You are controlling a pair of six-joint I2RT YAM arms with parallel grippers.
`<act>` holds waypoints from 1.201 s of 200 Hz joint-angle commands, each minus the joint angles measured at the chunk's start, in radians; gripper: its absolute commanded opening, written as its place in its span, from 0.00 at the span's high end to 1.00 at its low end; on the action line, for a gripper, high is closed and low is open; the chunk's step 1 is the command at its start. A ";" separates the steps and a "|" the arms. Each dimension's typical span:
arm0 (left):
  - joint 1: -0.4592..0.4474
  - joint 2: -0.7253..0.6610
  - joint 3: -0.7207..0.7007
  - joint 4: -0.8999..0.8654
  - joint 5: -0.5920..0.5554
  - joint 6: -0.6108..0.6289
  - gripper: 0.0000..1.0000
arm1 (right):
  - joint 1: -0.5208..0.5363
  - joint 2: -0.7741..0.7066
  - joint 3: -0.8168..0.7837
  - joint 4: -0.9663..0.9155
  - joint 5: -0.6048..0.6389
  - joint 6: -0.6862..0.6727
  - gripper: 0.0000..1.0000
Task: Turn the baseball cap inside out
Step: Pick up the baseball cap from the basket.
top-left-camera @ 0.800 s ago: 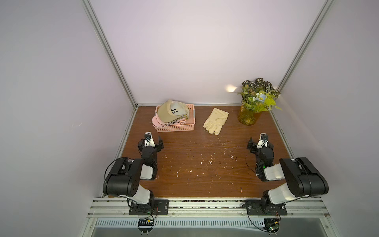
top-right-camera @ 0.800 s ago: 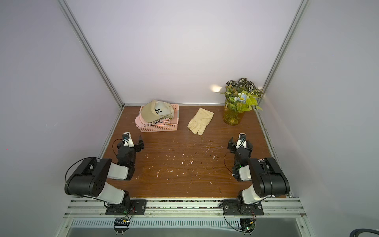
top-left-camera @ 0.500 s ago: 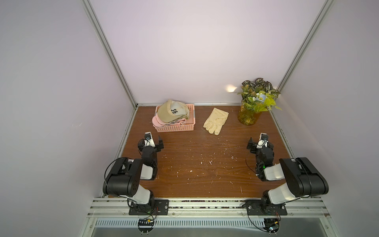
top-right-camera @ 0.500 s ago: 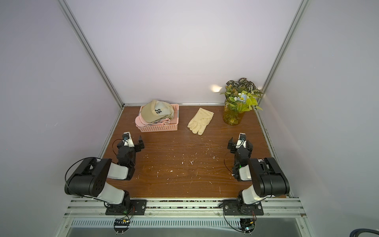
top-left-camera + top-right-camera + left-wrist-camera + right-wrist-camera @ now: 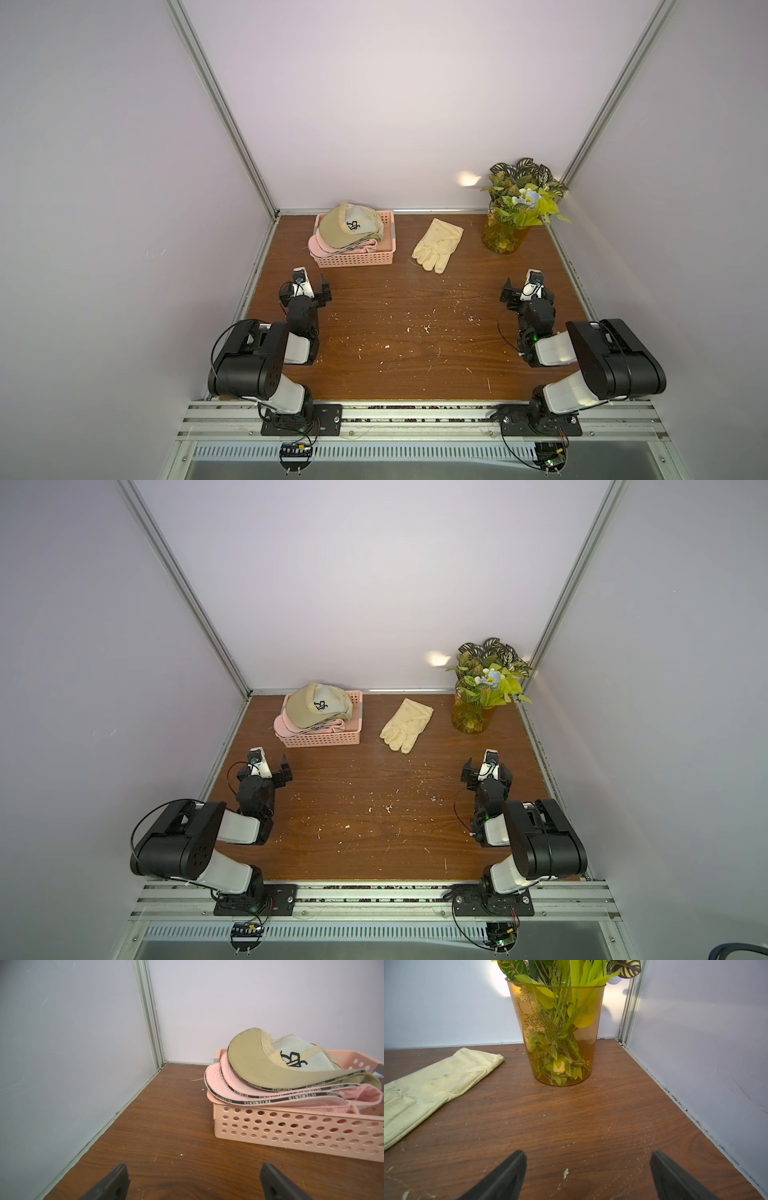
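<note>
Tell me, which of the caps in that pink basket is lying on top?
The tan cap with the black emblem; it rests on the pink caps, whose brims poke out beneath it.

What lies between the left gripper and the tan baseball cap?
Only bare brown wooden tabletop, then the near wall of the pink perforated basket holding the tan cap; left wrist view.

From 3 round to 9 o'clock the worktop (image 5: pixel 415 353) is bare wood (crumbs only). At 11 the pink basket (image 5: pixel 353 261) blocks the way, its caps (image 5: pixel 349 228) heaped above the rim; it seems nearly against the back wall. A bare lane between basket and left wall lies ahead of the left pincer (image 5: pixel 305 291). The glove (image 5: pixel 438 245) lies flat at 12. The vase (image 5: pixel 500 243) stands at 2, ahead of the right pincer (image 5: pixel 528 293), with passage on either side.
</note>
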 commanded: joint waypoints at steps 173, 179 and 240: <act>-0.143 0.111 1.073 -1.425 0.247 0.089 0.11 | 0.013 -0.266 0.445 -1.032 -0.528 0.119 0.02; -0.153 0.148 1.119 -1.462 0.244 0.106 0.14 | 0.013 -0.265 0.446 -1.035 -0.527 0.116 0.02; -0.243 0.452 1.489 -1.688 0.201 0.298 0.26 | 0.014 -0.256 0.445 -1.046 -0.547 0.110 0.02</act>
